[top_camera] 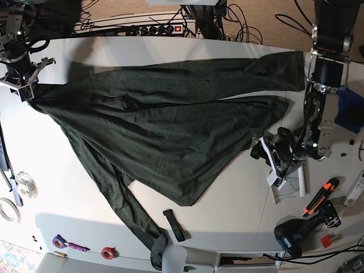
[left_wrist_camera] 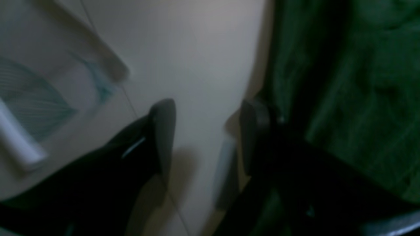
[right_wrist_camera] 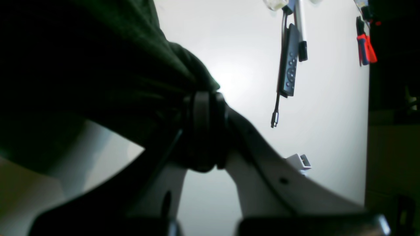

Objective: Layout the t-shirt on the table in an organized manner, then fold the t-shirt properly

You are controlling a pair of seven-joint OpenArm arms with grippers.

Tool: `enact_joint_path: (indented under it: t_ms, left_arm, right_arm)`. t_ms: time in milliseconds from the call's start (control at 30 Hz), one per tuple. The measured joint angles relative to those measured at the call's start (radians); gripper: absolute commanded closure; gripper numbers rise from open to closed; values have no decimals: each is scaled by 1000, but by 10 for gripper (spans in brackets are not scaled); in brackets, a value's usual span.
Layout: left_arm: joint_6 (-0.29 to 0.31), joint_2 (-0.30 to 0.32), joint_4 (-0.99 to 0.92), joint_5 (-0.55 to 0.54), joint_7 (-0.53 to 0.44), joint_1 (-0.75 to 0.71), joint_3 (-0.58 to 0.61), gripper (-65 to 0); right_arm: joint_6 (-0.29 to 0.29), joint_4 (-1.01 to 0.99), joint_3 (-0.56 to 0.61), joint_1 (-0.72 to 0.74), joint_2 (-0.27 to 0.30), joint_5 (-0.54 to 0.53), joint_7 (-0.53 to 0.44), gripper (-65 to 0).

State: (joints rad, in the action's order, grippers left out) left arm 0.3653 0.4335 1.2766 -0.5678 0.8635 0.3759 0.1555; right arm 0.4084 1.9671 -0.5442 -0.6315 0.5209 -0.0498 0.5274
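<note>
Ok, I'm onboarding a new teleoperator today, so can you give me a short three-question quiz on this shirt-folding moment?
1. True or false: the left gripper is clamped on the t-shirt.
2. What does the right gripper hold? A nothing; B the t-shirt; C a drill.
3. Short answer: is the t-shirt folded yet?
Key: 1 false, its jaws stand open beside the cloth. 2 B. 3 No, it lies spread out and wrinkled on the table.
</note>
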Motion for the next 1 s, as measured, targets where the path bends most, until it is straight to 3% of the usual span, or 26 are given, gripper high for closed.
enact_joint_path:
  t_ms: [200, 733, 1000]
  left_arm:
    - [47, -32, -53, -8, -1, 14, 0, -304]
    - [51, -32, -53, -9, 18, 0, 0, -304]
    - [77, -32, -47, -35, -23, -35, -5, -304]
  right_arm:
    - [0, 0, 0, 0, 0, 0, 0, 0]
    - [0, 0, 0, 0, 0, 0, 0, 0]
    - [0, 0, 0, 0, 0, 0, 0, 0]
